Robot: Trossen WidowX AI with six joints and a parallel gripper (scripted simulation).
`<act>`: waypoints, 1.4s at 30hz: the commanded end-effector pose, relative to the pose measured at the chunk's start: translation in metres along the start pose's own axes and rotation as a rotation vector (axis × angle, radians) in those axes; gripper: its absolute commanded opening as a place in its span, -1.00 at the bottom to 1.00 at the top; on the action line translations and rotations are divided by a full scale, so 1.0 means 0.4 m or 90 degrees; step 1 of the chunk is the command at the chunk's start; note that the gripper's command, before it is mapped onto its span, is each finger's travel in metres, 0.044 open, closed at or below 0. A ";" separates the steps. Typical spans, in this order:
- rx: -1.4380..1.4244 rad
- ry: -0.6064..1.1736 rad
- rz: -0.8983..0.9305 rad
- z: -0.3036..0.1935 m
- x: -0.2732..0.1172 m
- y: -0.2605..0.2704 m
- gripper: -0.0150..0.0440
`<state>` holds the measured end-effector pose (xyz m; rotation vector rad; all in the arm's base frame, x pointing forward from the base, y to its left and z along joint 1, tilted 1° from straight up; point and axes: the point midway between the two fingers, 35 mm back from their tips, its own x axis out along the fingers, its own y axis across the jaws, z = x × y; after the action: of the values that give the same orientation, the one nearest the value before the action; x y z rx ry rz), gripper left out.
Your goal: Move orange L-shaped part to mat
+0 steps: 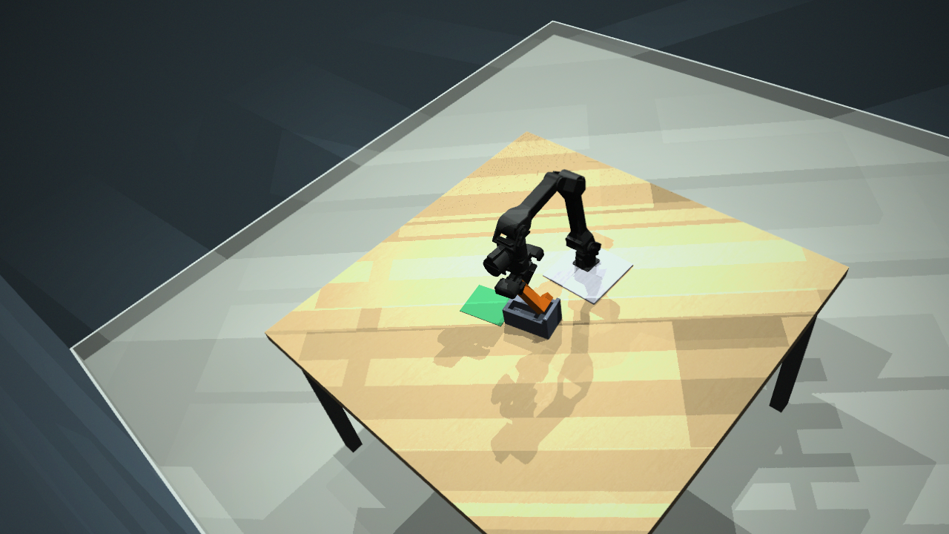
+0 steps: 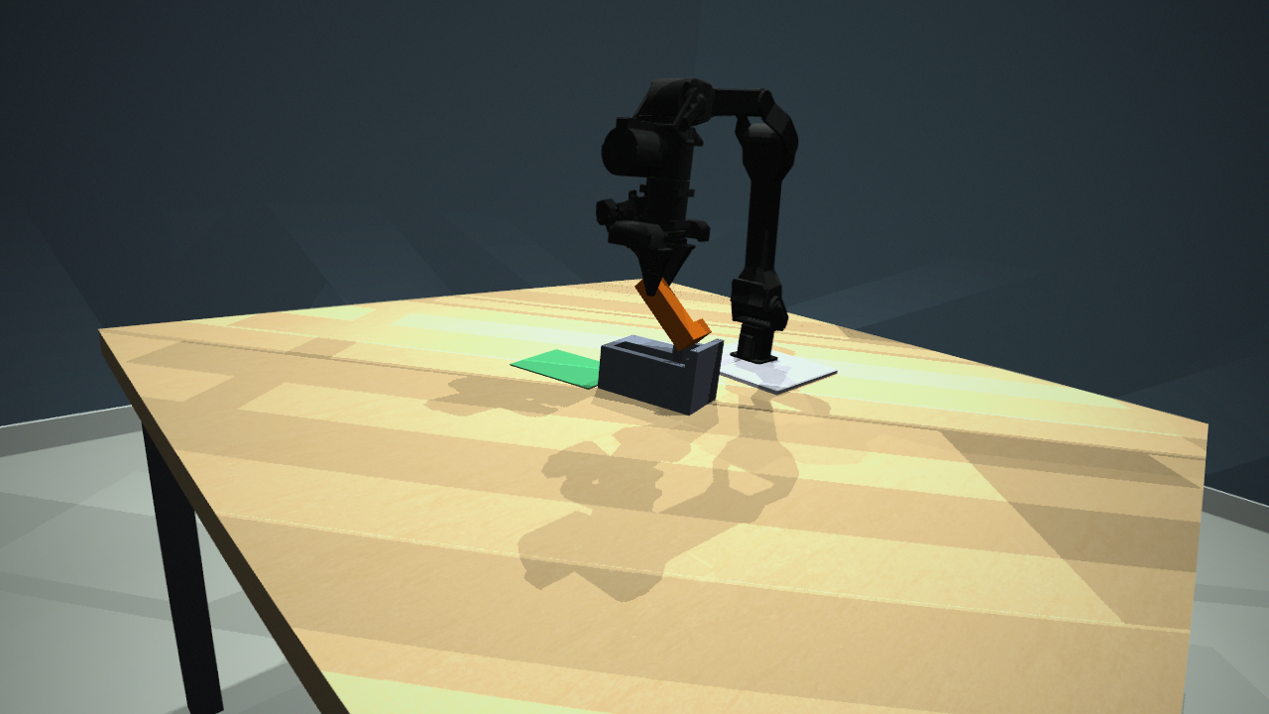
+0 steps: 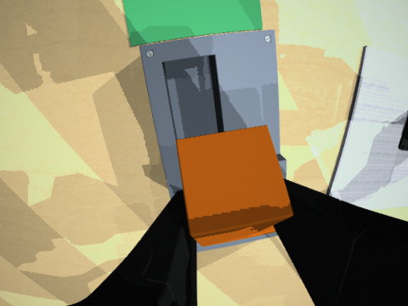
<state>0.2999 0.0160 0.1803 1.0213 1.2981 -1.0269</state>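
Note:
The orange L-shaped part [image 1: 536, 299] [image 2: 669, 312] [image 3: 229, 170] hangs tilted over the grey tray [image 1: 526, 324] [image 2: 645, 380] [image 3: 251, 64], its plain end up and its L-shaped end down. In the exterior view the L-shaped end is at about the height of the tray's raised end wall; I cannot tell whether it touches the tray. My gripper [image 2: 654, 288] [image 3: 225, 192] is shut on the raised plain end, one finger on each side. The far part of the pocket shows empty in the wrist view. The green mat [image 1: 480, 304] [image 2: 557, 365] [image 3: 195, 17] lies flat against the tray's other end.
The arm's base stands on a white plate [image 1: 594, 290] [image 2: 780, 380] [image 3: 378, 127], a little beyond the tray's raised end. The wooden table [image 1: 411, 371] [image 2: 399, 497] carries everything. Two screw heads mark the tray's corners nearest the mat.

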 end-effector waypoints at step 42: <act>0.003 -0.005 0.006 0.313 -0.019 -0.030 -0.49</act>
<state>0.3150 -0.0947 0.1864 1.0243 1.2920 -1.0357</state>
